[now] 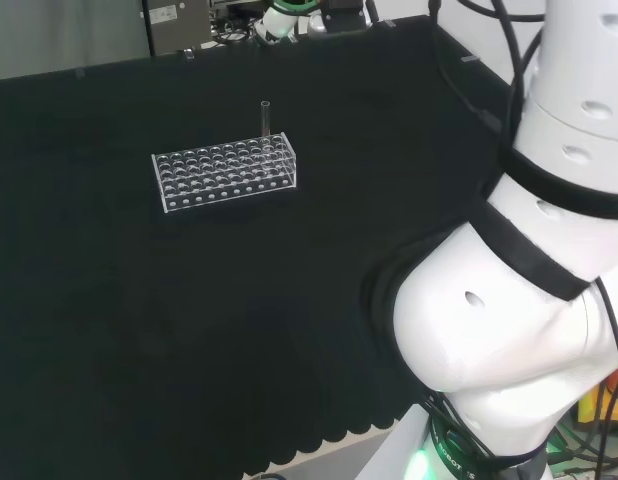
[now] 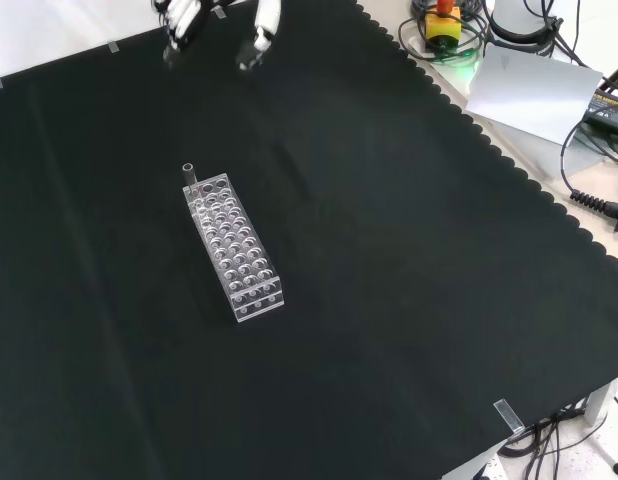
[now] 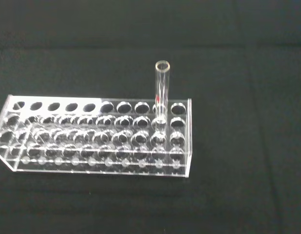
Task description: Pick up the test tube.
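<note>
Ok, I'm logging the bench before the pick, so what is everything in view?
test tube: one, clear, upright in a far-row hole near one end of the rack.
rack: one, clear, many holes, on the cloth, left of centre in the head view.
cloth: one, black, covering the bench.
cables and gear: several, mixed colours, off the cloth at the front view's upper right.
arm: white links, head view's right.
hand: black and white, front view's top, apart from the rack.
</note>
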Controlling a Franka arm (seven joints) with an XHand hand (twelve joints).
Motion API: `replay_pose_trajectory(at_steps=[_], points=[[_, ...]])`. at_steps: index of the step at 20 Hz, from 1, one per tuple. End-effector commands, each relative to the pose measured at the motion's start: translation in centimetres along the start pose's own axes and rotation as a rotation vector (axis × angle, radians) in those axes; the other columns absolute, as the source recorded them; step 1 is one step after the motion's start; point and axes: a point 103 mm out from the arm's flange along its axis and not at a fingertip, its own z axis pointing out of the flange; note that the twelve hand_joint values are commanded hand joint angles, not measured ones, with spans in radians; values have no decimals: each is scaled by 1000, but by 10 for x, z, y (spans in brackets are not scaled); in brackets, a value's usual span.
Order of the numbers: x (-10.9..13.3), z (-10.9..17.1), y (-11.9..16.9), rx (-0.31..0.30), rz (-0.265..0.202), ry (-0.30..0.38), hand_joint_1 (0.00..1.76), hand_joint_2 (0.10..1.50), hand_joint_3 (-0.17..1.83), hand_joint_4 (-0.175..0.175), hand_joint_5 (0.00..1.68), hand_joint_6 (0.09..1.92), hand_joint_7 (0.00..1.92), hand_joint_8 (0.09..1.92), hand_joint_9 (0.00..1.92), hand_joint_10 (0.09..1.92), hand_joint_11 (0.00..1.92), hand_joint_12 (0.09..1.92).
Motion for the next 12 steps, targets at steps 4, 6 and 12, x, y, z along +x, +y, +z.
replay_pose_trajectory(at_steps=[4, 6, 12], points=[[6, 61, 63, 120, 15, -21, 686, 784, 495, -152, 496, 151, 514, 878, 425, 870, 91, 1555], [8, 69, 74, 131, 14, -25, 705, 780, 493, -152, 495, 156, 518, 878, 428, 869, 96, 1554], [14, 89, 100, 161, 14, -65, 815, 757, 487, -149, 490, 176, 533, 882, 440, 865, 106, 1548]])
